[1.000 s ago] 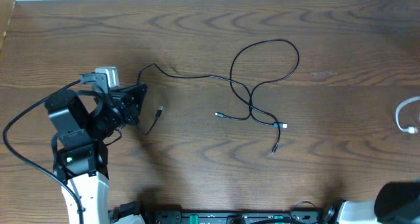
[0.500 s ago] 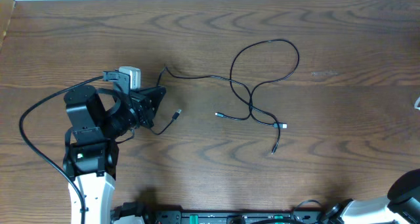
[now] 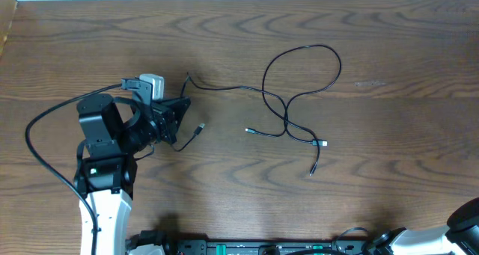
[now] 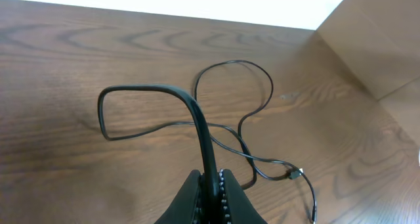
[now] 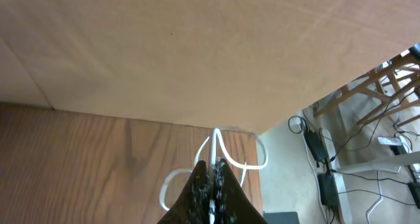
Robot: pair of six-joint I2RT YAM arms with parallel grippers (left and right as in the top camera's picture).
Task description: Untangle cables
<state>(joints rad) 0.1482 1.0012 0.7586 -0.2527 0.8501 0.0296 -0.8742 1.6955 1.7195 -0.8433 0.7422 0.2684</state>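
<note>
A thin black cable (image 3: 224, 87) runs across the table from my left gripper (image 3: 179, 111) to a loose tangle (image 3: 285, 123) with a wide loop (image 3: 303, 51) behind it. Small plug ends lie at the tangle's left (image 3: 251, 131), its right (image 3: 322, 143) and its front (image 3: 313, 170). Another plug (image 3: 199, 127) lies by the left gripper. In the left wrist view the left gripper (image 4: 213, 179) is shut on the black cable (image 4: 197, 115), which arches up from the jaws. My right gripper (image 5: 213, 168) is shut on a white cable (image 5: 214, 145) at the table's right edge.
A brown board (image 5: 170, 46) stands along the table's far right side. Beyond the table's right edge (image 5: 257, 184) lie floor cords (image 5: 315, 142) and wooden chair legs (image 5: 380, 86). Only a bit of the right arm (image 3: 468, 214) shows at the overhead view's bottom right corner.
The left gripper has moved right with the black cable, dragging its near end and plug along. The white cable has slid out of the overhead view at the right.
</note>
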